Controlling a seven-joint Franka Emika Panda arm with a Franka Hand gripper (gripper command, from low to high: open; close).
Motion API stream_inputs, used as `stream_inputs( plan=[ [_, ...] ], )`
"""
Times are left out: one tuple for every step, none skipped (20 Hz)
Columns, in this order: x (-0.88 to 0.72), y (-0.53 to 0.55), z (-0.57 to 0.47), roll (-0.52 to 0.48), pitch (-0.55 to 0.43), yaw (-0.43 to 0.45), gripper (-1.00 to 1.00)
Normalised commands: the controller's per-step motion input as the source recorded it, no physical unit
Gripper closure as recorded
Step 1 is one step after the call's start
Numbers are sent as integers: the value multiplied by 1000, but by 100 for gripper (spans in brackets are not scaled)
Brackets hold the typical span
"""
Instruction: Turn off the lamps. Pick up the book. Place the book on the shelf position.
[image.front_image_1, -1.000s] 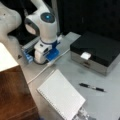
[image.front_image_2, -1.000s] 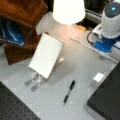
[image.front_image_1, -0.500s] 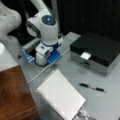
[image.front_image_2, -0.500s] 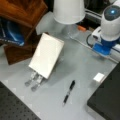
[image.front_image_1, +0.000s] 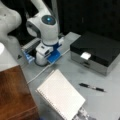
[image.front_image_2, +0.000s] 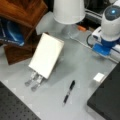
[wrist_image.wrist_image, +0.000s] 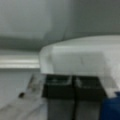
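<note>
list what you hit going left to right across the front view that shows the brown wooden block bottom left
shelf position → book → pen, with the black box further back at right. The gripper shows in the wrist view.

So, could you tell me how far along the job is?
Done: the lamp is off. In hand: nothing; the gripper is shut and away from the book. Left: the book is not on the shelf yet.
</note>
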Motion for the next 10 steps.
stream_inputs(
  plan=[
    [-856, -156, -539, -86, -460, -41, 100],
    [-852, -155, -549, -87, -459, -38, 100],
    [-850, -158, -560, -87, -454, -35, 100],
    [-849, -164, -562, -83, -450, -32, 100],
    [-850, -170, -573, -85, -442, -29, 100],
    [-855, -182, -588, -90, -438, -23, 100],
    [-860, -196, -600, -88, -436, -19, 100],
    [-861, -210, -606, -83, -431, -12, 100],
    [-860, -225, -602, -76, -429, -14, 100],
    [-862, -235, -585, -67, -420, -17, 100]
  ],
)
